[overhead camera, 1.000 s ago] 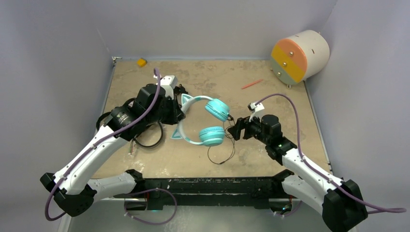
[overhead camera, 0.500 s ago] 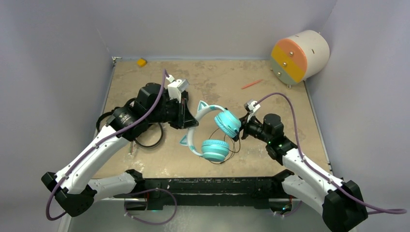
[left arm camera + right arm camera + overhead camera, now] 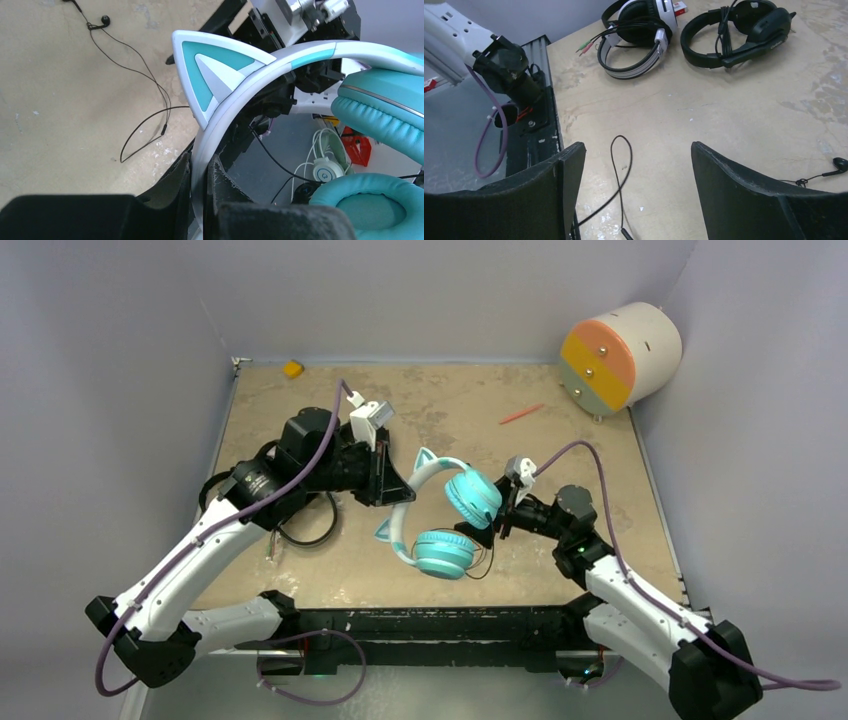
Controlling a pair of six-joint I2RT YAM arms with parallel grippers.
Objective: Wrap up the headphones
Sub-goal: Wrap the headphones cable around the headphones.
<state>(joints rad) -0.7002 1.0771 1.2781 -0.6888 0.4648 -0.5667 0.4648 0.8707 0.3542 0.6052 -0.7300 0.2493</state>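
Note:
The teal headphones (image 3: 445, 520) with cat ears hang tilted above the table, headband up and left. My left gripper (image 3: 397, 494) is shut on the white headband (image 3: 202, 175), just below a cat ear (image 3: 210, 75). Both teal ear cups (image 3: 380, 110) hang to the right of it. My right gripper (image 3: 498, 525) is open beside the ear cups, with only table and a thin black cable loop (image 3: 621, 165) between its fingers (image 3: 569, 185). White-and-black headphones (image 3: 639, 35) and all-black headphones (image 3: 734, 32) lie on the table's left side.
A black earbud (image 3: 838, 161) on a thin cord lies on the table. A thin red stick (image 3: 521, 414) lies at the back right near a large cylinder (image 3: 620, 355) with an orange and yellow face. A small orange object (image 3: 292, 368) sits in the back left corner.
The left gripper has lifted the teal headphones and carried them right. The right gripper has swung in close to the ear cups, and the cable loop has been dragged along.

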